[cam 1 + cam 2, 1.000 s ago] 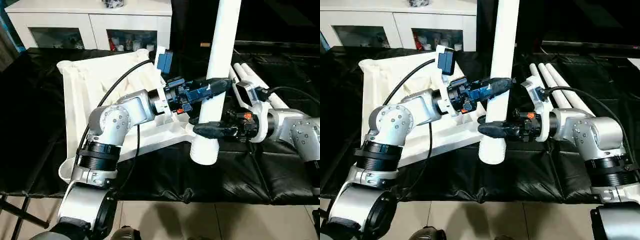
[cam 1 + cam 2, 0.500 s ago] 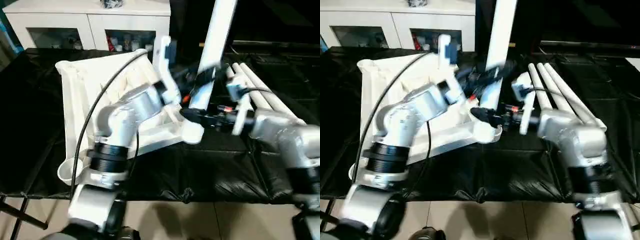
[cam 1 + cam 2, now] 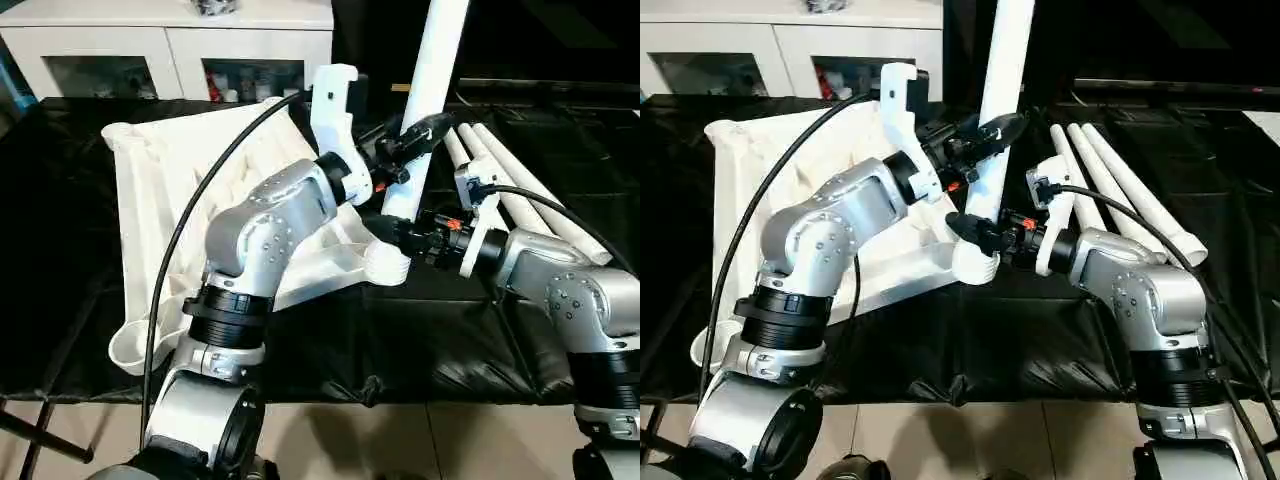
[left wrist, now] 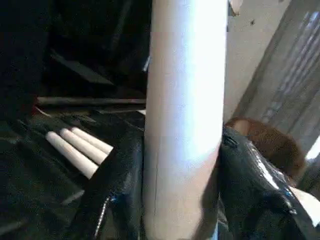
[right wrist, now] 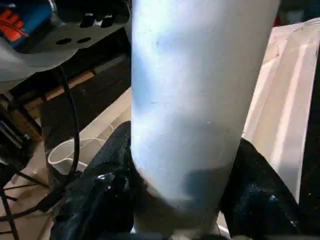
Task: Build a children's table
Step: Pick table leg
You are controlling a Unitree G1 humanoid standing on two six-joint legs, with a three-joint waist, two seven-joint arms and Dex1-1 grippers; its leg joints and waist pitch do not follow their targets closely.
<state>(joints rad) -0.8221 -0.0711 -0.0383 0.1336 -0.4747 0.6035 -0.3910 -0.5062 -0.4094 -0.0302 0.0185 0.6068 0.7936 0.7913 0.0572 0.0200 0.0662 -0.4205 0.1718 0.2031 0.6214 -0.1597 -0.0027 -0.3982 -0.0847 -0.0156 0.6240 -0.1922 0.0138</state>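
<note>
Leg (image 3: 432,75) near upright, tilted slightly, foot at the tabletop's (image 3: 170,200) near corner socket (image 3: 386,262); left gripper (image 3: 415,135) clamped higher on it, right gripper (image 3: 395,232) clamped just above the socket, nearer it; three spare legs (image 3: 520,185) beyond the socket.

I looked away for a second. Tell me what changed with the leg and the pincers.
Both pincers carried the upright leg toward the tabletop; its lower end now meets the near corner socket, where before it hung off to the side. The left pincer grips higher, the right pincer near the bottom, as before. The three spare legs stayed put.
</note>
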